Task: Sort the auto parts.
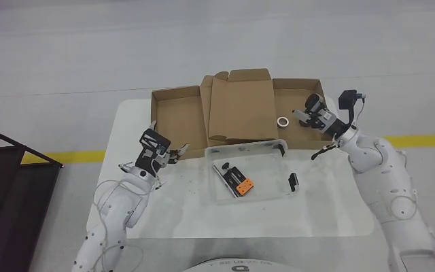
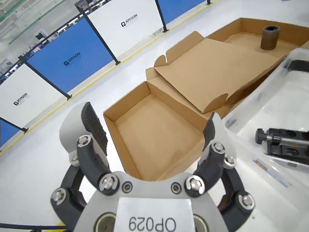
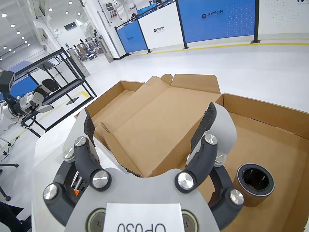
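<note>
top view
- clear tray [image 1: 266,162]: mid table [image 1: 170,207], landmark for everything below
- clamp part [image 1: 234,181]: black with orange end, lying inside the clear tray
- black part [image 1: 293,181]: on the table just outside the tray's right-arm side, near its front corner
- left box [image 1: 178,119]: behind the tray, left-arm side
- right box [image 1: 304,95]: behind the tray, right-arm side
- folded lid [image 1: 241,102]: between the two boxes, straight behind the tray
- bushing [image 1: 283,122]: in the right box, just past the tray's far right corner
- left gripper [image 1: 178,154]: just off the tray's far left corner, by the left box's near wall
- right gripper [image 1: 300,117]: over the right box, near the bushing

left wrist view
- left gripper [image 2: 152,123]: fingers spread wide, nothing between them
- left box [image 2: 154,143]: past the fingers, beside the tray [image 2: 263,102]
- clamp part [image 2: 282,143]: in the tray
- bushing [image 2: 270,37]: upright in the box beyond the tray

right wrist view
- right gripper [image 3: 149,118]: fingers apart, holding nothing
- bushing [image 3: 256,185]: standing on the right box [image 3: 265,131] floor, beside one finger, not between them
- folded lid [image 3: 154,131]: past the fingertips
</note>
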Controlling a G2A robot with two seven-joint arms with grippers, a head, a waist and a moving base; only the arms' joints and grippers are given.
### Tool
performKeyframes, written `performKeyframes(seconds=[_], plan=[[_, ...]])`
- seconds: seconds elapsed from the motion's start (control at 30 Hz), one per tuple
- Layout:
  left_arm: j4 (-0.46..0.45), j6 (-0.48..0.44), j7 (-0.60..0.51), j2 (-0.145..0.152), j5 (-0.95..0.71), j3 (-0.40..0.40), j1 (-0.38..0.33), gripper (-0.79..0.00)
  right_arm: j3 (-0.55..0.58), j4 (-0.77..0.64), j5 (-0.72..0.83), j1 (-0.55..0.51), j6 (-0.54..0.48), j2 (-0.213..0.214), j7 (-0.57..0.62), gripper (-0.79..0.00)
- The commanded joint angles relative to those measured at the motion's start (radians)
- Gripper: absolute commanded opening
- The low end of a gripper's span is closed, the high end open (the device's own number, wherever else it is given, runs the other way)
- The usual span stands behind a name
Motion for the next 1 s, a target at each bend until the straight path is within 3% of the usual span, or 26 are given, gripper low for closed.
performKeyframes(seconds=[0.0,0.13,0.33,0.43,0.57,0.77,0.97], plan=[[0.001,0.002,0.003,0.0,-0.005,-0.002,0.0,0.0,0.0,0.0,0.0,0.0,0.0,0.0,0.0,0.0],[-0.014,0.018,0.021,0.003,0.049,-0.015,0.015,0.0,0.0,0.0,0.0,0.0,0.0,0.0,0.0,0.0],[-0.129,-0.24,0.057,0.016,-0.029,-0.006,0.09,0.0,0.0,0.0,0.0,0.0,0.0,0.0,0.0,0.0],[-0.146,-0.358,-0.009,0.019,-0.111,0.021,0.09,0.0,0.0,0.0,0.0,0.0,0.0,0.0,0.0,0.0],[-0.133,-0.429,-0.182,0.015,-0.204,0.099,0.027,0.0,0.0,0.0,0.0,0.0,0.0,0.0,0.0,0.0],[-0.071,-0.383,-0.335,-0.004,-0.203,0.249,-0.088,0.0,0.0,0.0,0.0,0.0,0.0,0.0,0.0,0.0],[-0.006,-0.308,-0.393,-0.025,-0.132,0.386,-0.173,0.0,0.0,0.0,0.0,0.0,0.0,0.0,0.0,0.0]])
